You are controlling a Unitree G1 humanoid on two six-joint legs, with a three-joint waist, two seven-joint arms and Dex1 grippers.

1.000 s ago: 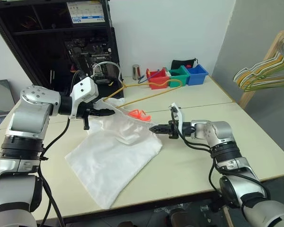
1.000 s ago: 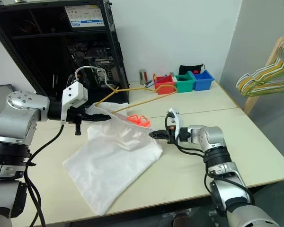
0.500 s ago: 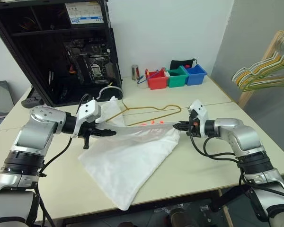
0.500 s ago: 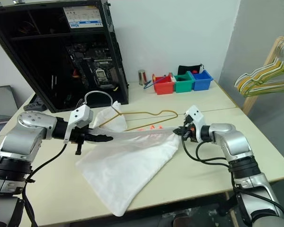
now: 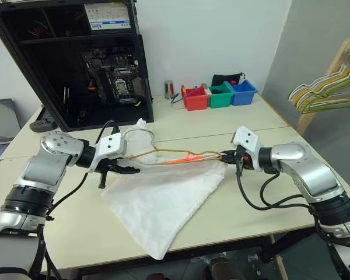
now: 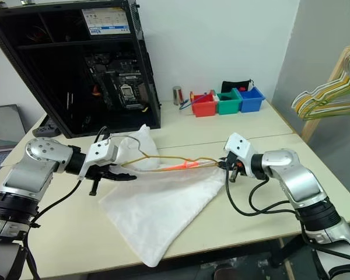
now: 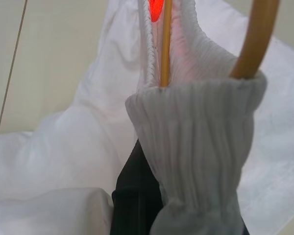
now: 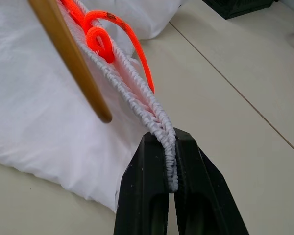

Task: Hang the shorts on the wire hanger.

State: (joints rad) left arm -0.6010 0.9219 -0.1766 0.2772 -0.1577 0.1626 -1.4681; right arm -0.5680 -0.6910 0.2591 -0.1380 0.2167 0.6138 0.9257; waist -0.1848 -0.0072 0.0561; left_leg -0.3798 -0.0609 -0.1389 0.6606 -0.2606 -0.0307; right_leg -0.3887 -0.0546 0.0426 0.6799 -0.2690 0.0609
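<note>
The white shorts (image 5: 163, 198) lie on the table with their ribbed waistband (image 7: 196, 137) stretched between both grippers. My left gripper (image 6: 121, 175) is shut on the waistband's left end, with fabric draped over its black fingers (image 7: 137, 196). My right gripper (image 8: 169, 161) is shut on the waistband's right corner. The yellow-tan wire hanger (image 5: 163, 157) runs along the stretched band, and its wire (image 7: 165, 44) enters the waistband opening at the left gripper. An orange drawstring (image 8: 112, 24) lies beside the hanger rod (image 8: 68, 58).
An open black computer case (image 5: 99, 58) stands at the back left. Red, green and blue bins (image 5: 219, 94) and a metal can (image 5: 168, 88) sit behind. A wooden rack with several hangers (image 5: 326, 87) stands off the table's right side. Bare tabletop (image 5: 76, 233) lies in front.
My right gripper closed on the waistband corner and pulled it rightward, stretching the band. My left gripper sank toward the table, bringing the raised hanger down along the band.
</note>
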